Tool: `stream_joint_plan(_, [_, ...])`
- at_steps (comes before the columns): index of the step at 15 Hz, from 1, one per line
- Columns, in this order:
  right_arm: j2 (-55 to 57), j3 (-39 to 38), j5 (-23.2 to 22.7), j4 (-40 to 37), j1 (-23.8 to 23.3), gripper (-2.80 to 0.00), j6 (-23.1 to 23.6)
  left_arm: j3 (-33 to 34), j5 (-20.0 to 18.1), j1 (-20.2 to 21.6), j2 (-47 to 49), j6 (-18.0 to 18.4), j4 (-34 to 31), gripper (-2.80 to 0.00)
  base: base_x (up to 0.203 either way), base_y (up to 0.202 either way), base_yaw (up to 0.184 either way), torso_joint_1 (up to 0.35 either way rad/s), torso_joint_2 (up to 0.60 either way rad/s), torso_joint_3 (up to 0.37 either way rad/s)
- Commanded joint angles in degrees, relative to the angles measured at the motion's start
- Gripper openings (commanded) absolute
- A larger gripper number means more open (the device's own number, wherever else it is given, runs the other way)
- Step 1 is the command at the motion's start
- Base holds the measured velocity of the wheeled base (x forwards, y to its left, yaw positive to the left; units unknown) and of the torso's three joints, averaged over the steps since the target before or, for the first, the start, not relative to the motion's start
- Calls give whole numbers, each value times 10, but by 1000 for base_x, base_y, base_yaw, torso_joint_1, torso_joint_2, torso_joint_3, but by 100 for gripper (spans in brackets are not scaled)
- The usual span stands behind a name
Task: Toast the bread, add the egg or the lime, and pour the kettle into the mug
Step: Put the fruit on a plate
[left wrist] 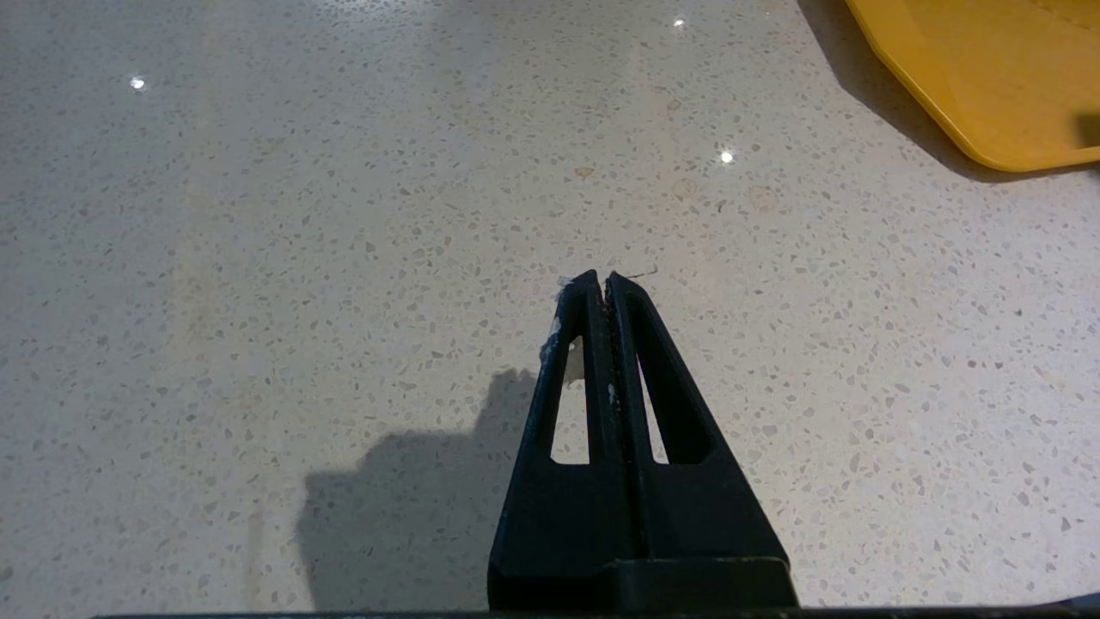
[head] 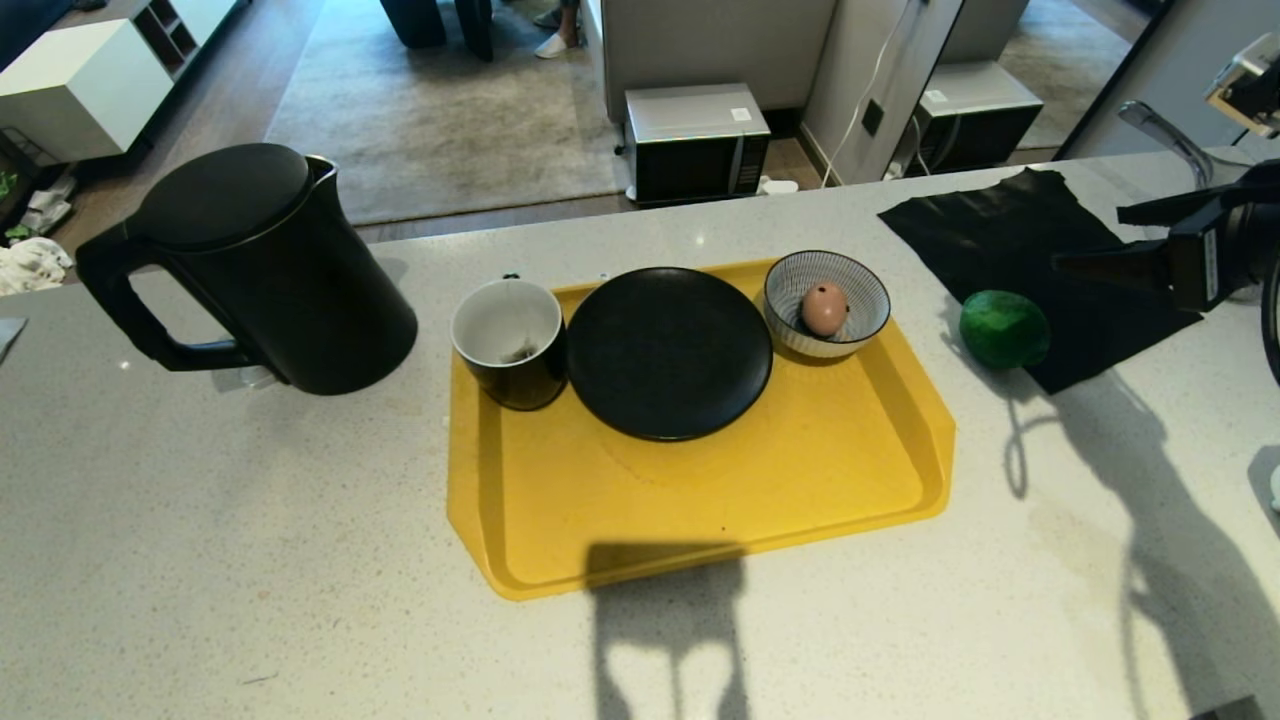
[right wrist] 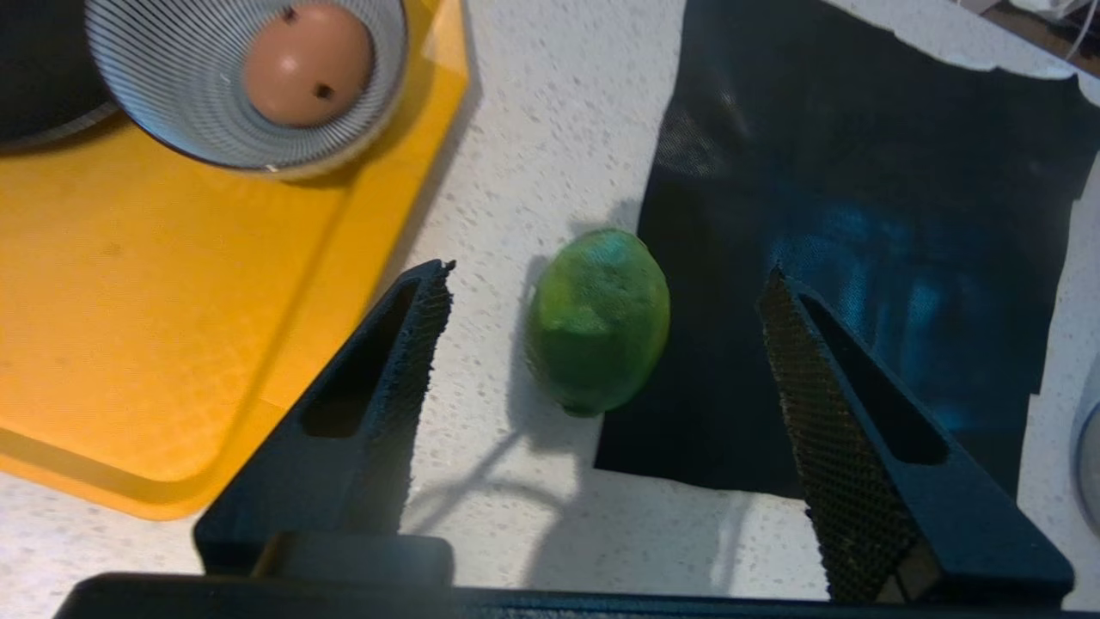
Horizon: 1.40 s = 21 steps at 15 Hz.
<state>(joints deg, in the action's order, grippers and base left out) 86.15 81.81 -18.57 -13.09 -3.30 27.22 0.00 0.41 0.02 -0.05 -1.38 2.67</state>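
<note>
So I'm on the "add the egg or lime" bit, and it looks like lime is the pick: my right gripper [right wrist: 601,284] hangs over the lime [right wrist: 599,320] with its fingers spread wide, one on each side and neither touching it. The lime sits on the stone counter [head: 250,520] just beside the yellow tray [head: 700,520], half on the edge of a black cloth [head: 1040,240]. Next move, as I read it, is to reach forward and down at a slant so the pads straddle the fruit's middle, then squeeze gently; it's round and bumpy, so an off-centre pinch would probably send it rolling off the cloth. After that I'd guess it goes onto the black plate [head: 668,352], which has nothing on it and sits mid-tray. Containers: the striped bowl [head: 866,283] at the tray's far right corner holds one brown egg [head: 824,308], and the black mug [head: 510,345] touching the plate's left side looks basically dry, with just a small dark bit at the bottom that I can't identify. The black kettle [head: 260,270] stands on the counter left of the tray with its lid on. No bread anywhere I can see. My left gripper [left wrist: 599,284] is parked well above bare counter, fingers pressed together, holding nothing.
</note>
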Motion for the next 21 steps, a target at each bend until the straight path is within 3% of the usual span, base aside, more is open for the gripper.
stream_joint_plan(1, [25, 0, -2, -3, -15, 0, 21, 10, 0, 0, 0, 0, 1, -280, 0, 0, 0, 0, 0, 0])
stream_joint_plan(11, [36, -12, 4, -5, -18, 0, 24, 10, 0, 0, 0, 0, 1, -280, 0, 0, 0, 0, 0, 0])
stream_joint_plan(14, [34, -26, 75, -48, -14, 0, 25, 10, 0, 1, 0, 0, 1, -280, 0, 0, 0, 0, 0, 0])
stream_joint_plan(21, [43, -24, 83, -66, 9, 0, 25, 10, 0, 1, 0, 0, 1, -280, 0, 0, 0, 0, 0, 0])
